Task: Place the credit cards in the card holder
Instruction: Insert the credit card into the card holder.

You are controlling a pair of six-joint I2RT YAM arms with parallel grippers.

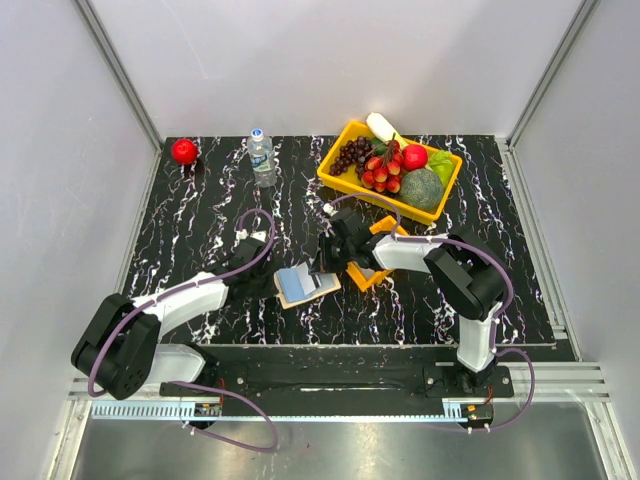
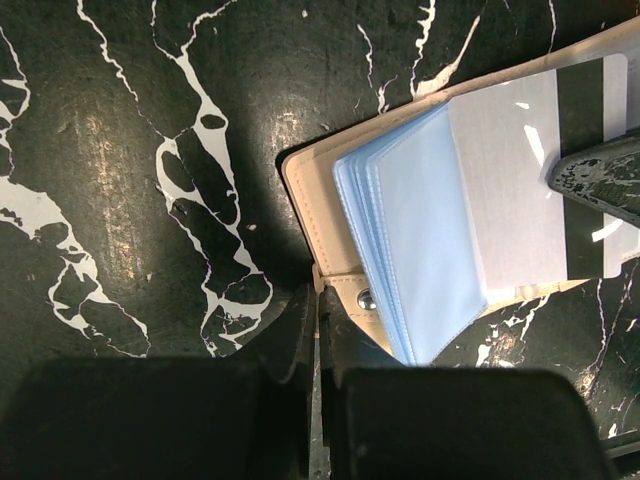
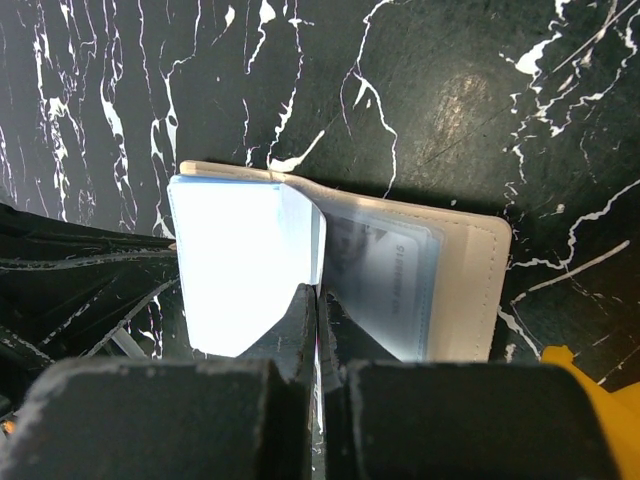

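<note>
**A:** Which step is in hand?

**B:** Loading a card, I'd say. In front of the arm bases, mid-worktop [image 1: 180,220], the card holder [image 2: 303,190] lies open. A silvery credit card [image 2: 515,170] with a dark stripe lies across its light blue sleeves [image 2: 420,230]. One end seems tucked under a sleeve's lip, and most of the card is outside it.

**A:** And the next move?

**B:** A flat, straight push along the sleeve while the holder is kept from sliding. If the card tilts, it could catch the lip or buckle the thin plastic.

**A:** The claws?

**B:** The left claw [image 2: 316,312] has its jaws closed together, tips against the holder's near edge beside the snap [image 2: 367,298]. Whether any of the cover sits between them I cannot tell. The right claw [image 3: 316,300] is closed too and appears to pinch the card's outer end. In the left wrist view one of its fingers lies over the stripe.

**A:** Anything further off?

**B:** A second card [image 3: 385,285] shows through a clear sleeve. Just beyond the holder is a small orange tray [image 1: 362,277], partly under the right arm. Farther back are a yellow basket [image 1: 326,176] of fruit, a water bottle [image 1: 262,158] and a red apple [image 1: 184,151].
</note>
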